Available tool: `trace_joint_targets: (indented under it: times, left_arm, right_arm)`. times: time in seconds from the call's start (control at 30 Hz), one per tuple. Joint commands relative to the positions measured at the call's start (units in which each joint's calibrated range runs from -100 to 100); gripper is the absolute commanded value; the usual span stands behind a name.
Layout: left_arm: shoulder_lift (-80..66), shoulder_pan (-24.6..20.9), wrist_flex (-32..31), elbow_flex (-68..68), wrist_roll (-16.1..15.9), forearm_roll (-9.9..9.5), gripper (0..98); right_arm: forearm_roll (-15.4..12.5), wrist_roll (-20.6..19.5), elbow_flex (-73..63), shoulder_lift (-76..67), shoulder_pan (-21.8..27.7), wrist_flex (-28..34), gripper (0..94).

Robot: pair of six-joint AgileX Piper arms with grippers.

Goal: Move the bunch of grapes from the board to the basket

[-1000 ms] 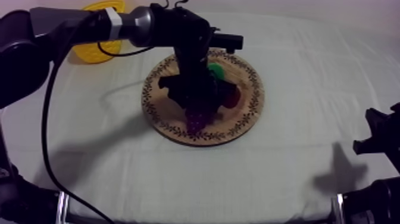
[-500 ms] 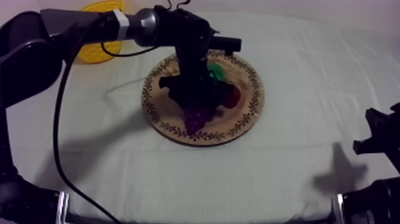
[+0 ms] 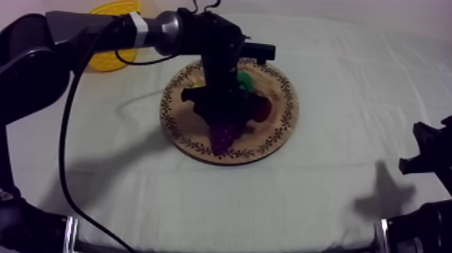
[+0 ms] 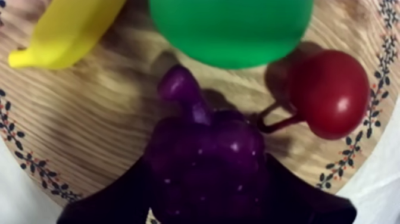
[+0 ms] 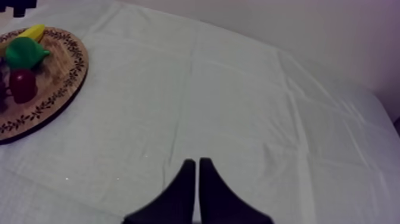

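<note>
Top view: left arm spanned the table from the upper left. The left claw pointed straight down over the bunch of grapes. The bunch lay on the wooden board, toward its near edge, just beside the small red fruit and in front of the pear. Judged reason for the vertical pose: one finger goes down on each side of the bunch without nudging its neighbours. Yellow basket stood at the far left, well apart from the board and partly behind the arm, so this arm was the nearer one. Right arm sat low at the right edge, out of the way.

Left wrist view: the fingers flanked the bunch, one against each side, with no gap visible. Judged closed on the grapes. Bunch rested on the wood, not lifted. Its stem pointed toward the pear. Banana lay beyond, and the red fruit's stalk ran toward the bunch.

Right wrist view: right claw had its fingers together in a narrow wedge, gripping nothing, over bare cloth. Board was well off.
</note>
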Motion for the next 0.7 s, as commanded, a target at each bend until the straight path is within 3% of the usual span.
trace_joint_targets:
  times: [0.0,0.43,0.67]
  left_arm:
    - [-0.4,0.3,-0.1,0.1,0.2,-0.39,39.4]
    - [-17.1,1.3,-4.8,17.0,1.1,-0.92,37.6]
    - [-31.8,-1.0,-6.0,29.2,1.3,-1.51,37.8]
  right_arm:
    - [0.0,0.0,0.0,0.0,0.0,0.0,0.3]
    - [0.0,0.0,0.0,0.0,0.0,0.0,0.3]
    - [0.0,0.0,0.0,0.0,0.0,0.0,0.3]
